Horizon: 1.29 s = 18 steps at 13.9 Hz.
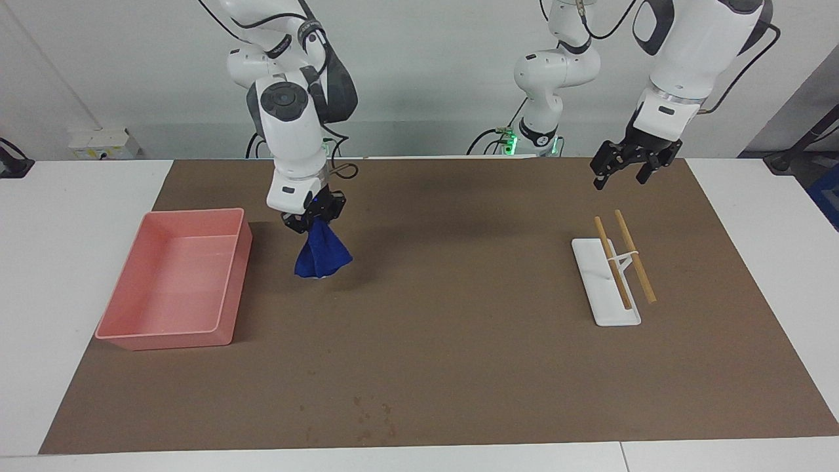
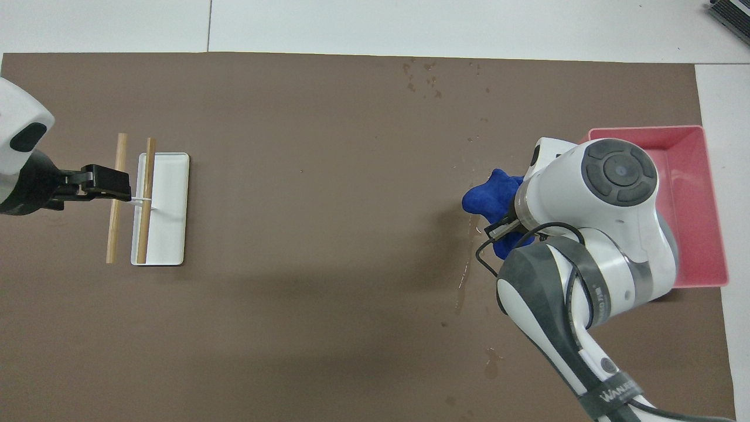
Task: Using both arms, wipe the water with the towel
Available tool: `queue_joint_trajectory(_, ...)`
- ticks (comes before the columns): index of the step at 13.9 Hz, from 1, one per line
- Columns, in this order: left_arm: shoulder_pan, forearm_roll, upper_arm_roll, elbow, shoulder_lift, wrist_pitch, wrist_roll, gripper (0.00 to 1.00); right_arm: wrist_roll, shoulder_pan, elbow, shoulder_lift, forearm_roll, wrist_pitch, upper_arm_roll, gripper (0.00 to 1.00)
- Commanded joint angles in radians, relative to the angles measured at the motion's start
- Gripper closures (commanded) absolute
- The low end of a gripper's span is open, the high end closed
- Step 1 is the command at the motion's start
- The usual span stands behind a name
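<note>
The jaws of the right gripper (image 1: pixel 313 218) are clamping the top of the towel (image 1: pixel 321 257), which is hanging down as a bunched blue cone with its lower edge at or just above the brown mat (image 1: pixel 459 341); whether it is touching cannot be told. The towel is sitting just beside the pink tray (image 1: pixel 172 283), at about three o'clock from it in the facing view and nine o'clock from it in the overhead view (image 2: pixel 491 198). The tray is lying toward the right arm's end of the tabletop (image 1: pixel 72 216) and is holding nothing that shows. The jaws of the left gripper (image 1: pixel 623 169) are standing open and holding nothing, hovering over the mat at roughly twelve o'clock from the white rectangular dish (image 1: pixel 604 282) in the facing view. Two wooden sticks (image 1: pixel 624 259) are resting across that dish, propped on a small white stand, with one stick overhanging the dish's edge. Small dark wet spots (image 1: pixel 370 413) are showing on the mat at its edge farthest from the robots, at about six o'clock from the towel in the facing view.
</note>
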Motion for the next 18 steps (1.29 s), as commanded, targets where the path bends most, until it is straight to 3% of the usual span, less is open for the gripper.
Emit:
queue_joint_trajectory(1, 0.005, 0.047, -0.008, 0.086, 0.082, -0.061, 0.091, 0.0, -0.047, -0.025, -0.086, 0.038, -0.017, 0.177, 0.015, 1.0)
queue_joint_trajectory(7, -0.019, 0.04, -0.008, 0.029, 0.052, -0.054, 0.09, 0.0, -0.076, -0.045, -0.086, 0.174, -0.198, 0.41, 0.012, 1.0)
queue_joint_trajectory(8, -0.098, 0.044, 0.046, 0.026, 0.047, -0.058, 0.091, 0.0, -0.075, -0.045, -0.086, 0.175, -0.218, 0.415, 0.013, 1.0)
queue_joint_trajectory(9, -0.212, 0.044, 0.17, 0.012, 0.038, -0.047, 0.087, 0.0, -0.072, -0.045, -0.091, 0.175, -0.223, 0.423, 0.013, 1.0)
queue_joint_trajectory(10, -0.245, 0.037, 0.221, 0.0, 0.033, -0.044, 0.093, 0.0, -0.052, -0.046, -0.109, 0.18, -0.221, 0.427, 0.015, 1.0)
queue_joint_trajectory(16, -0.194, -0.012, 0.22, 0.009, 0.03, -0.047, 0.107, 0.0, 0.186, -0.037, -0.238, 0.168, -0.186, 0.456, 0.024, 1.0)
queue_joint_trajectory(18, -0.191, -0.012, 0.219, 0.021, 0.029, -0.054, 0.117, 0.0, 0.187, -0.033, -0.259, 0.157, -0.088, 0.455, 0.024, 1.0)
